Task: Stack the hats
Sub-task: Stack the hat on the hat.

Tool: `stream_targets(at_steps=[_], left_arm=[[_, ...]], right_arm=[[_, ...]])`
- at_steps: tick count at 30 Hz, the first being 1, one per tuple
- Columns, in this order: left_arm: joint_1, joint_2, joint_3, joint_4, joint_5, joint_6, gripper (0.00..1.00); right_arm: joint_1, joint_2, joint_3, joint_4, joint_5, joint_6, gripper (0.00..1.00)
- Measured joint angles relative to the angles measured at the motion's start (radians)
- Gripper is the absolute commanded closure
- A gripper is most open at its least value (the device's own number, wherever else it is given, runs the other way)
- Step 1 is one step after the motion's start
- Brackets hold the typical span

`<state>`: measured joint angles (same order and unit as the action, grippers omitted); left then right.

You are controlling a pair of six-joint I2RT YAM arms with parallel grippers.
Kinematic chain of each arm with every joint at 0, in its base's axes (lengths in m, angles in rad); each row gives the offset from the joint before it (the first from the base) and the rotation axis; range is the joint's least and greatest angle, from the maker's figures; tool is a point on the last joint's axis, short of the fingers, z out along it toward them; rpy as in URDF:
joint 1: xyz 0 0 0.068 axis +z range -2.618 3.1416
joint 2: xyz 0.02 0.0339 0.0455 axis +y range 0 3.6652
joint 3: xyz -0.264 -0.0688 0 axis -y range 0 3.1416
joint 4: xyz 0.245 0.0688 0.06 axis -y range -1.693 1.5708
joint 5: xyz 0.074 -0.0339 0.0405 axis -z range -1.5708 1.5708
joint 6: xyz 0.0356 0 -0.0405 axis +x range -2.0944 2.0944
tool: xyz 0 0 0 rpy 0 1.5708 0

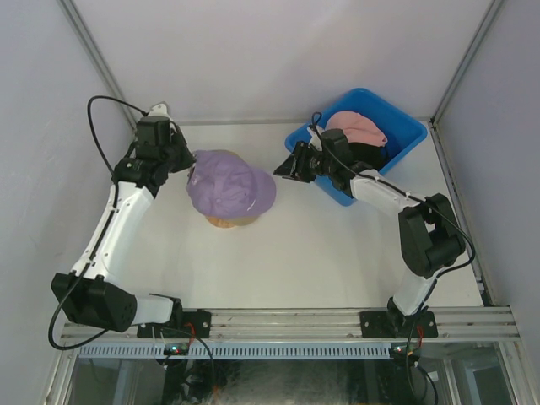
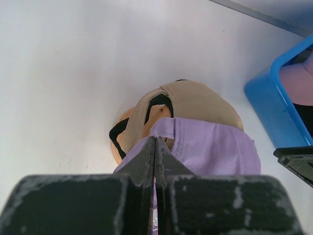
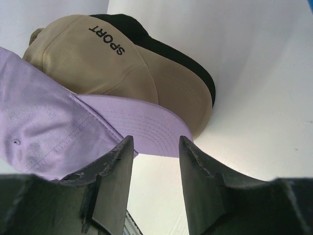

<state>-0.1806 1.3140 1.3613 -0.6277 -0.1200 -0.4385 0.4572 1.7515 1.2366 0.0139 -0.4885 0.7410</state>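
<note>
Soft purple fabric cap (image 1: 229,184) tops stack, over tan fabric cap (image 3: 98,63). Long axis spans my two grippers. Rear edge at left gripper (image 2: 155,147), jaws pressed together, pinch on fabric unclear. Brim tip just ahead of right gripper (image 3: 155,142), jaws part-open, empty. Pink fabric cap (image 1: 359,128) lies behind right arm in blue plastic bin (image 1: 405,148).

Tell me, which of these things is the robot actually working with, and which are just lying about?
Part of the job: purple hat, tan hat, black hat, pink hat.
Just there: blue bin.
</note>
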Motion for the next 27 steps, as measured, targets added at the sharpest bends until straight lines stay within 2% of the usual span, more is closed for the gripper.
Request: stream_targets(at_steps=[7,14,27], left_arm=[[-0.015,0.029,0.093,-0.079,0.002,0.014,1.0],[-0.032,0.072,0.188,-0.182,0.018,0.032,1.0],[-0.04,0.115,0.212,-0.246,0.019,0.04,1.0]], right_arm=[[0.002,0.0,0.0,0.005,-0.014,0.003,0.57],[0.005,0.0,-0.016,0.063,-0.06,0.014,0.52],[0.04,0.003,-0.145,0.19,-0.142,0.009,0.45]])
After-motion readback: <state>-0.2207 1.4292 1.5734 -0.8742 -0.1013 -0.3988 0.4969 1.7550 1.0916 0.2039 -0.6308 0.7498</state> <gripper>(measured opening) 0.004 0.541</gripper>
